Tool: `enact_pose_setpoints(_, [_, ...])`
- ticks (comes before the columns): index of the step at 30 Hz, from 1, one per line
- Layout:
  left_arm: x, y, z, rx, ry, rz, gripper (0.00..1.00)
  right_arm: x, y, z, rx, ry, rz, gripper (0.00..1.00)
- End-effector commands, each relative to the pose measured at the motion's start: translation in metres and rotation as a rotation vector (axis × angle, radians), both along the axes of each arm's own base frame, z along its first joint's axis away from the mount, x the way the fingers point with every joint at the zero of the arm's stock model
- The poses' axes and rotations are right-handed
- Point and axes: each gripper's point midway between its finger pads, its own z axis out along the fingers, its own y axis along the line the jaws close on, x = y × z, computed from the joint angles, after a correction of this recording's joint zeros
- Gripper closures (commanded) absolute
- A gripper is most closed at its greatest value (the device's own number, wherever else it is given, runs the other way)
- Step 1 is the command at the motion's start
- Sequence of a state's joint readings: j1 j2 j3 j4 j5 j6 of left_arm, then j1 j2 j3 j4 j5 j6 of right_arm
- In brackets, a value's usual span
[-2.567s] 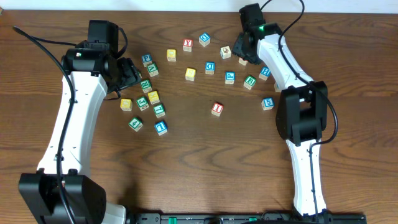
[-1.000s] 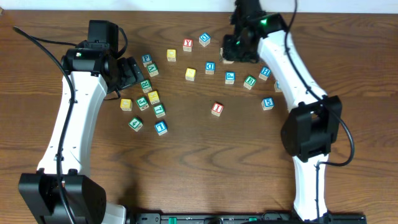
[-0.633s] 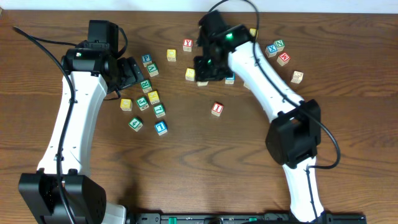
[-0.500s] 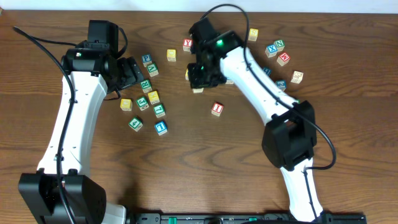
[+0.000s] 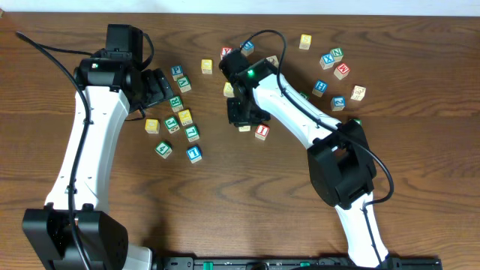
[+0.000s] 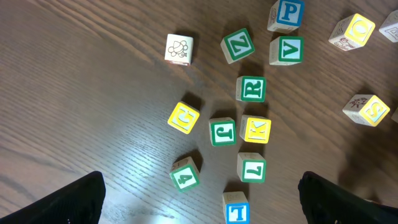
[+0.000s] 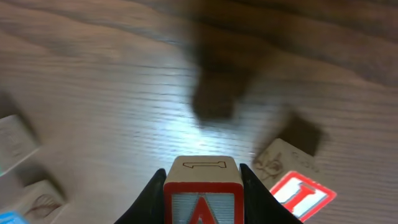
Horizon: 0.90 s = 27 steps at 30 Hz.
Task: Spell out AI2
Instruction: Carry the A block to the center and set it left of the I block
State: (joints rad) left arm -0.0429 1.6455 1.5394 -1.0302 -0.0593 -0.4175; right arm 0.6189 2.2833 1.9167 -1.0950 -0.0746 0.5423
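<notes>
The right end effector [image 7: 202, 198] is closed narrowly on the small wooden cube with a red-framed red "A" [image 7: 202, 171], gripping two opposite sides near the middle of the brown wooden desk [image 5: 225, 195]. The small wooden cube with a red "I" [image 5: 262, 131] lies just beside it, at 3 o'clock in the overhead view. The left end effector [image 5: 159, 88] is spread wide and empty above a cluster of lettered wooden cubes [image 6: 255, 129] toward the desk's 10 o'clock.

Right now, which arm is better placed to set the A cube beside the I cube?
Right. The right hand grips the A cube close to the I cube; the left hand hangs open over other blocks, farther off.
</notes>
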Motion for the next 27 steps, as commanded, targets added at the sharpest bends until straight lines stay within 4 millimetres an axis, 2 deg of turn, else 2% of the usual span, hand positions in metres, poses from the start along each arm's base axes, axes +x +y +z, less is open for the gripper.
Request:
enact_pose_setpoints(1, [0.001,0.003,0.002,0.021,-0.002,0.001,0.02,-0.003,-0.012,-0.011,-0.051,0.005,-0.046,0.79])
enact_pose_setpoints(5, [0.001,0.003,0.002,0.021,-0.002,0.001,0.02,-0.007,-0.019,-0.019,-0.068,0.025,-0.052,0.8])
enact_pose_setpoints(16, [0.001,0.003,0.002,0.021,-0.002,0.001,0.02,0.0,-0.041,-0.02,-0.146,0.004,-0.077,0.81])
enact_pose_setpoints(20, [0.001,0.003,0.002,0.021,-0.002,0.001,0.02,0.002,-0.038,-0.02,-0.137,-0.009,-0.075,0.81])
enact_pose_setpoints(27, [0.001,0.003,0.002,0.021,-0.002,0.001,0.02,0.009,-0.02,-0.019,-0.095,-0.058,-0.067,0.82])
